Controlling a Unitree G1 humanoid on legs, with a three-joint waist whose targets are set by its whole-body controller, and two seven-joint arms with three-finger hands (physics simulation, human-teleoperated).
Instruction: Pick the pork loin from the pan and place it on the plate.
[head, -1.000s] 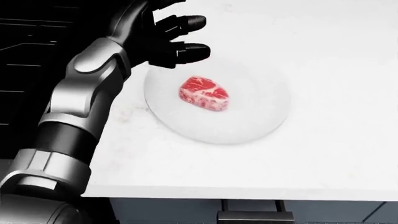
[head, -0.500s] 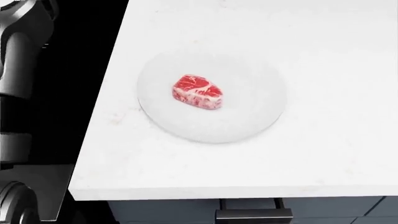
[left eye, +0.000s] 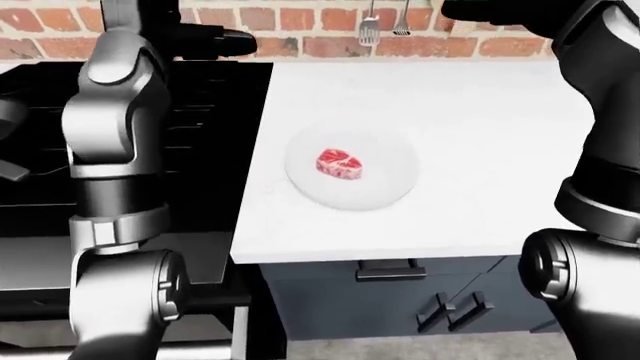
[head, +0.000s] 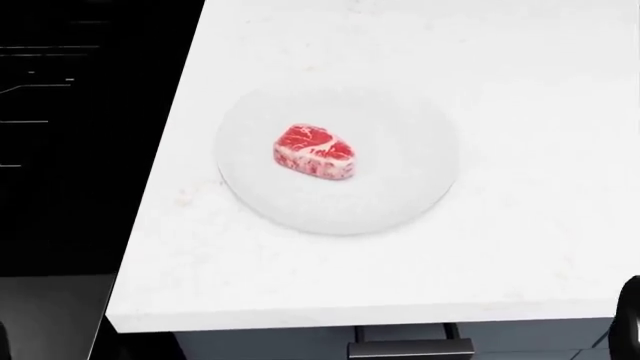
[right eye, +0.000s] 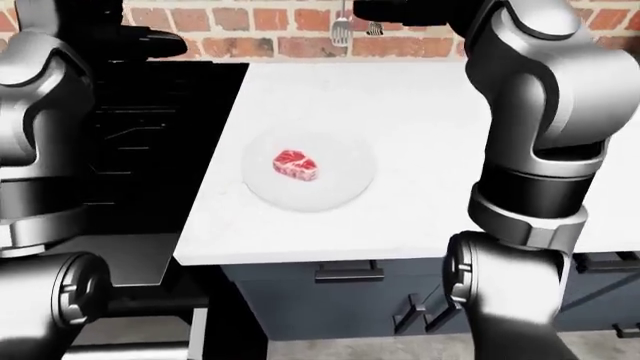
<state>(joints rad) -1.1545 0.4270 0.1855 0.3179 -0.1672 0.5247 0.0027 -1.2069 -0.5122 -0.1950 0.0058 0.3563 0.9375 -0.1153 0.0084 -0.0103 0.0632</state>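
Dark cabinet drawers w/ handles (left eye: 388, 268) sit at the bottom of the left-eye view, under the white bench (head: 520, 225). On the bench rests a white plate (head: 400, 191) near its left edge, w/ the pork loin (head: 314, 151) lying on it, a bit left of centre, red marbled face up. Left of the bench, a black stove (left eye: 200, 150) fills the rest. Both arms are raised, 1 each side: left hand (left eye: 215, 41) at top of the left-eye view, above the stove, fingers look extended and hold nothing; right hand (right eye: 405, 9) at the top edge of the right-eye view, cropped, fingers' state can't be told. Beyond, a brick wall (left eye: 300, 37) w/ 2 hanging utensils (left eye: 368, 30).
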